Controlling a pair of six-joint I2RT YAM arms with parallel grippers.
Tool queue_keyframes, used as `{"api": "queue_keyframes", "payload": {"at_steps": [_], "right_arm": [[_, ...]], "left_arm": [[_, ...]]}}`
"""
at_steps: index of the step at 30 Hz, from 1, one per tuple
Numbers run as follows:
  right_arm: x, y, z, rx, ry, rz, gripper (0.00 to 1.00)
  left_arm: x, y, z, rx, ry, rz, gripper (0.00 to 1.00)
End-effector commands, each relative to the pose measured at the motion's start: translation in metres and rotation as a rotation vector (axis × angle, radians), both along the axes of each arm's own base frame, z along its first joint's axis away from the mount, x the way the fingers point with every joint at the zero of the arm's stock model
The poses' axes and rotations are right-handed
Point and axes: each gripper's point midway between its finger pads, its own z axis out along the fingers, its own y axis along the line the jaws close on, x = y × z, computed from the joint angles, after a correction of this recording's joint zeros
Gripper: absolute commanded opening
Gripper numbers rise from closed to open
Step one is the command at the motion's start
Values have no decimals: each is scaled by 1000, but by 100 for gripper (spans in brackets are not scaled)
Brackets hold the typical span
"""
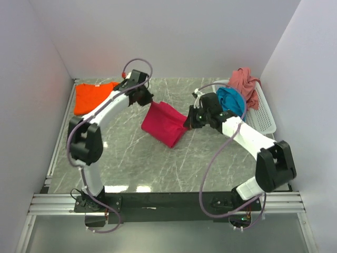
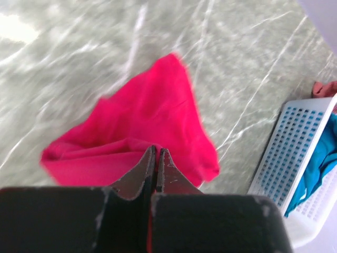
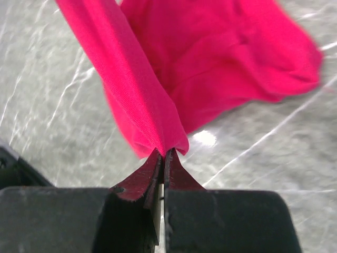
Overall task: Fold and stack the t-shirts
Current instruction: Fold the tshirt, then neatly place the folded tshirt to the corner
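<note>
Clamping the soft magenta-red t-shirt (image 1: 164,124) at mid-table, left gripper (image 2: 157,153) and right gripper (image 3: 163,154) each pinch an edge; bright orange t-shirt (image 1: 92,96) lies far left, teal blue t-shirt (image 1: 231,100) and dusty pink t-shirt (image 1: 246,81) sit bunched in the white mesh basket (image 1: 263,118), not yet folded

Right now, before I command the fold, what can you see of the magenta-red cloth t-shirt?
The magenta-red cloth t-shirt is plain and soft, bunched rather than spread; no sleeves or collar show. It hangs slack between both arms over the middle of the grey marbled tabletop: the left jaws are shut on its upper left edge, the right jaws on a rolled fold at its right. Its lower corner sags nearward and seems to rest on the tabletop. Nothing else touches it.
</note>
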Motion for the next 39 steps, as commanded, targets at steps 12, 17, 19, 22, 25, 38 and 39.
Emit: {"api": "queue_keyframes", "payload": {"at_steps": [12,17,19,22,25,38,39], "right_arm": [[111,-54,-41,-100,51,-217,60],[101,-43,-16,-80,-12,-157,73],[82,-34,-9,-47,-34,-102,77],[63,-28,0,-17,-50,-48,79],[43,-29,-3,-7,-42,-15,80],[22,-39,10,-16,-99,-7,81],[21,-39,12,-16,-106,-8,81]], "left_arm": [[102,-47,-25,42,-160,-241,64],[86,-34,-19,97,-191,-380,99],[65,-33,-30,95,-166,-542,100],[41,-29,-54,132,-142,-718,99],[34,-23,-79,196,-104,-804,99],[27,-38,-127,264,-15,-979,99],[34,-37,-133,299,-4,-959,99]]}}
